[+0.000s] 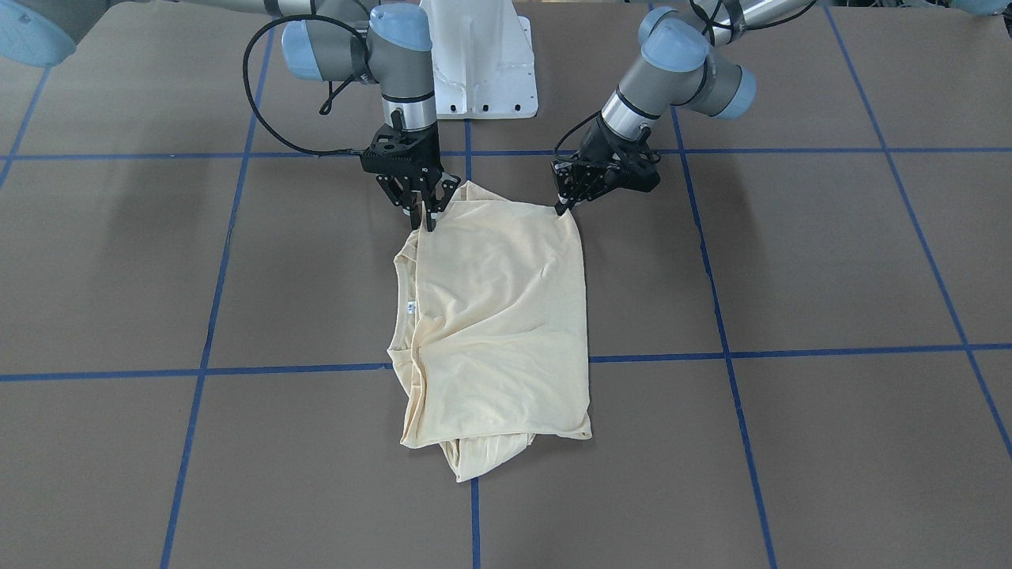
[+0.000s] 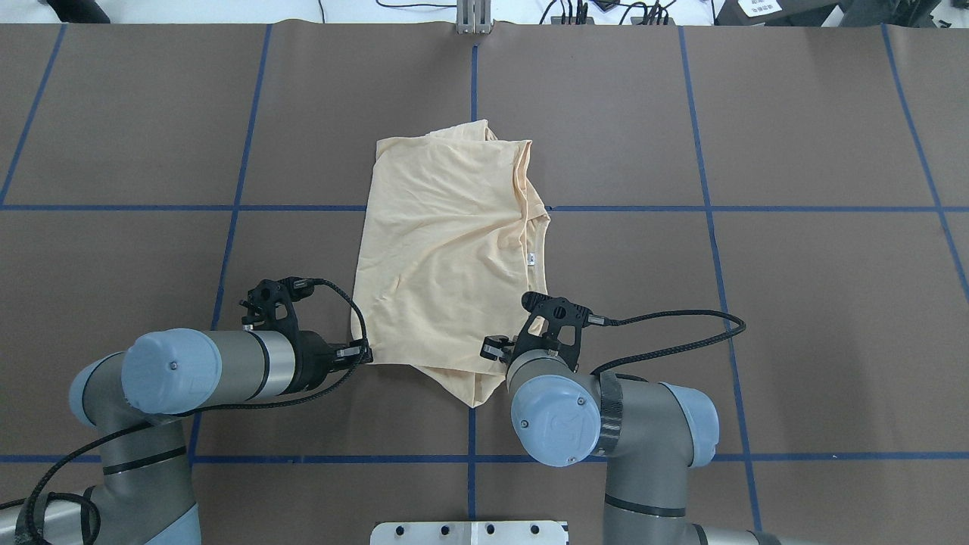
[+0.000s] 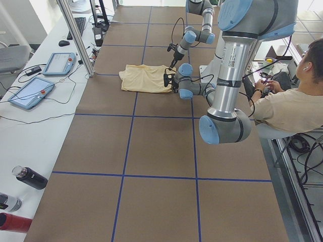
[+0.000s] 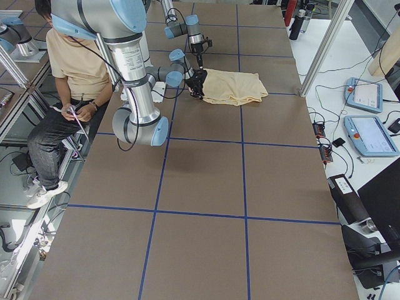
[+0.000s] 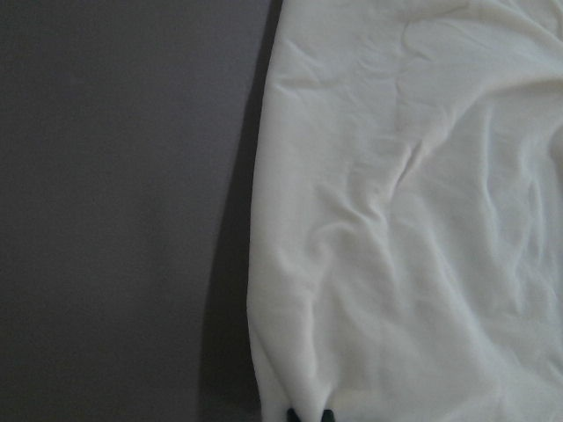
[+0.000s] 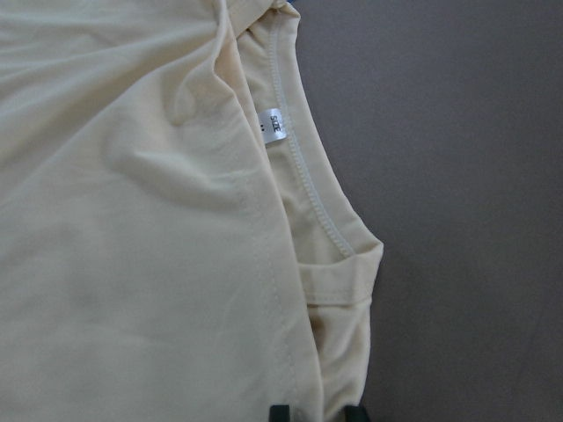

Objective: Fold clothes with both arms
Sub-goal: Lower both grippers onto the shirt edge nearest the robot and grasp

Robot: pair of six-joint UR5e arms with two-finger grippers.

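Note:
The clothes are one cream-yellow shirt [image 1: 498, 316] [image 2: 439, 242], lying folded in the middle of the brown table with the print hidden. Its white neck label [image 1: 410, 308] [image 6: 274, 123] shows beside the collar. My left gripper [image 1: 563, 208] [image 2: 369, 353] is shut on the shirt's corner at the edge nearest the robot. In the left wrist view its fingertips [image 5: 295, 415] pinch the hem. My right gripper [image 1: 429, 221] [image 6: 317, 413] is closing on the other near corner, by the collar side, with layered fabric between its fingers. Both arms reach low over the table.
The white base pedestal [image 1: 482, 63] stands behind the shirt. Blue tape lines [image 2: 473, 208] grid the brown table. A seated person [image 3: 287, 106] is beside the robot. Control tablets [image 3: 30, 91] and bottles [image 3: 30, 177] lie on the side bench.

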